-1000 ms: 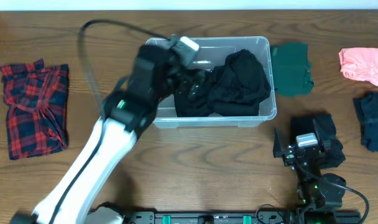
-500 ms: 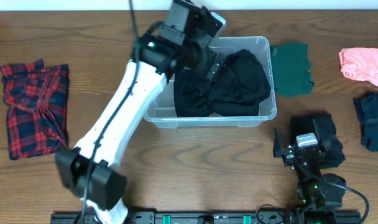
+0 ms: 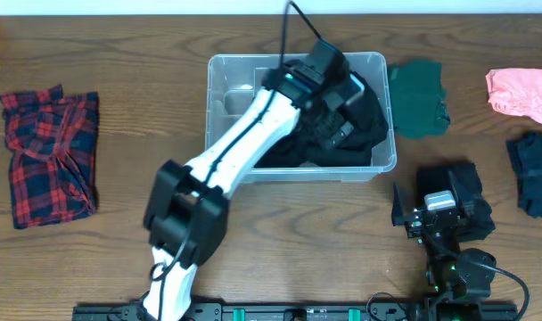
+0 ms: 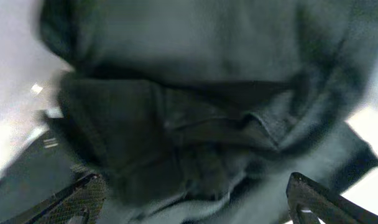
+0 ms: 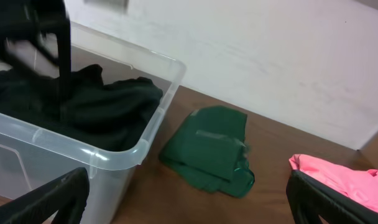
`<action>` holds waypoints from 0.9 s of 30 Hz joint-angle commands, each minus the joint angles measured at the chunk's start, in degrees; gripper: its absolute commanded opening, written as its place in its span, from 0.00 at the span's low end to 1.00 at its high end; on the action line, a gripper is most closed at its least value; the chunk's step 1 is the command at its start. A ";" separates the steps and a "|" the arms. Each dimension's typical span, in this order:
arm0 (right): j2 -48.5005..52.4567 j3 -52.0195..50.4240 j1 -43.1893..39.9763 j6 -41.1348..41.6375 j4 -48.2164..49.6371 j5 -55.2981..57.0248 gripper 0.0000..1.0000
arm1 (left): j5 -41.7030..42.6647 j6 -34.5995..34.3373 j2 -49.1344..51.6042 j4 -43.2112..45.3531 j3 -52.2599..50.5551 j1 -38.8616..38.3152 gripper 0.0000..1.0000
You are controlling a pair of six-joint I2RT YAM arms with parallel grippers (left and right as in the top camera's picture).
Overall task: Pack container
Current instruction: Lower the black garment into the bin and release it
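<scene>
Left gripper (image 4: 195, 200) hangs low inside the container (image 3: 225, 98), jaws apart, nothing pinched, black garment (image 3: 371, 107) right under it. Right gripper (image 5: 189, 208) parked near the table's front edge, jaws also apart, empty. Container sits back-centre on the table. It looks like light, thin plastic with slick walls, so best taken by the rim. Garments are limp: pinch a raised fold. Green cloth (image 3: 418, 98) lies just beside the tub.

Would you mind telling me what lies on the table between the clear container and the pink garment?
A dark green garment lies there, close beside the container's right wall; the overhead view shows it, the right wrist view too.
</scene>
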 commanded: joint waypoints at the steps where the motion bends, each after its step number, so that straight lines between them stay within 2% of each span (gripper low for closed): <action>1: -0.15 -0.15 -0.81 -0.81 -0.20 -0.04 0.99 | -4.48 1.40 3.61 -0.15 0.52 0.13 0.94; 8: -0.15 -0.17 -0.81 -0.81 -0.20 -0.04 0.99 | -12.98 1.38 7.96 -0.15 0.52 0.09 0.94; 20: -0.17 -0.17 -0.81 -0.81 -0.20 -0.07 0.99 | -29.79 1.38 8.09 -1.03 0.31 0.07 0.94; 26: -0.15 -0.17 -0.81 -0.81 -0.20 -0.07 0.99 | -27.82 1.18 7.67 -0.96 0.33 -0.92 0.95; 27: -0.15 -0.17 -0.81 -0.81 -0.20 -0.04 0.99 | -26.97 1.18 7.30 -0.81 0.37 -1.40 0.98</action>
